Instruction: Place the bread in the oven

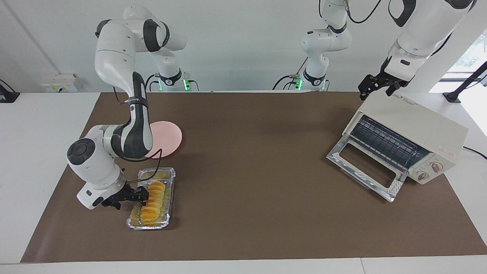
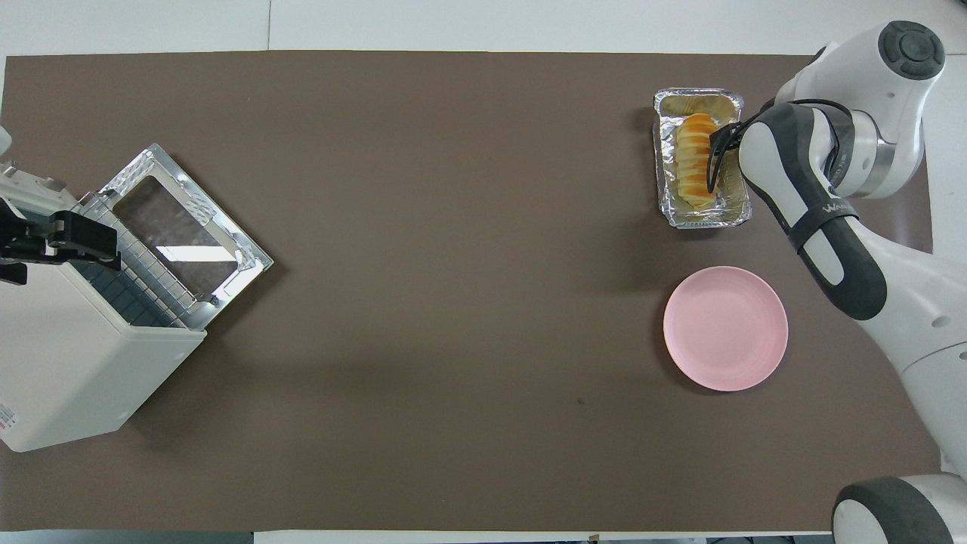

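Two grippers are in view: the right gripper [image 1: 134,196] sits low beside the ridged yellow-orange bread loaf [image 1: 152,202], which lies in the crinkled silver foil tray [image 1: 149,226] toward the right arm's end of the table, and its fingers are parted. The left gripper [image 1: 376,85], fingers spread and empty, waits over the boxy cream-white toaster oven [image 1: 414,125], whose glass door [image 1: 365,167] is dropped open, evidently to receive the loaf. A round pink plate [image 1: 167,139] lies nearer the robots than the tray.
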{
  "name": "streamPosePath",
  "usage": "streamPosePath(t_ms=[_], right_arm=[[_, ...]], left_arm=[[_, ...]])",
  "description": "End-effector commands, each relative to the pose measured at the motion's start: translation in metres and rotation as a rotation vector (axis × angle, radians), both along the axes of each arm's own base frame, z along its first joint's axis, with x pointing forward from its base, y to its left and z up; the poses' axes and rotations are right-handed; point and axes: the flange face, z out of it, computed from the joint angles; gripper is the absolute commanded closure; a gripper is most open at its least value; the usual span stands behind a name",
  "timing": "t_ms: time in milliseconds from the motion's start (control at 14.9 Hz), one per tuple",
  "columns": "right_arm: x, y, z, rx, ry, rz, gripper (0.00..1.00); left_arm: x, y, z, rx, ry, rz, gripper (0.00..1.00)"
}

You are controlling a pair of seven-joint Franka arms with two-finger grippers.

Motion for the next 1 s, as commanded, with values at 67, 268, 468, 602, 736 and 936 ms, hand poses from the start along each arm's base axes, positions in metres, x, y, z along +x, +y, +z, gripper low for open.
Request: streamPosePath(t_ms=[67, 268, 468, 602, 736, 936], right_arm=[[-0.012, 0.008, 0.01, -0.003, 0.0, -0.006, 1.0], [-0.012, 0.012, 0.012, 0.002, -0.002, -0.023, 1.0], [-0.012, 0.013, 0.013, 0.008, 0.004, -0.024, 1.0], [-0.013, 0.015, 0.02, 0.013, 0.017, -0.022, 1.0], [-0.016, 0.017, 0.036, 0.024, 0.04, -0.031, 1.0], [-0.024, 0.047, 0.09, 0.089, 0.119, -0.05, 1.0]], left_arm=[[-0.006, 0.002, 0.001, -0.017, 0.011, -0.002, 0.0], [-0.006, 0.003, 0.001, -0.018, 0.011, 0.0, 0.0], [-0.006, 0.003, 0.001, -0.018, 0.011, 0.0, 0.0], [-0.006, 0.002, 0.001, -0.017, 0.011, -0.002, 0.0], [-0.006, 0.002, 0.001, -0.017, 0.011, -0.002, 0.0], [-0.006, 0.002, 0.001, -0.017, 0.011, -0.002, 0.0]])
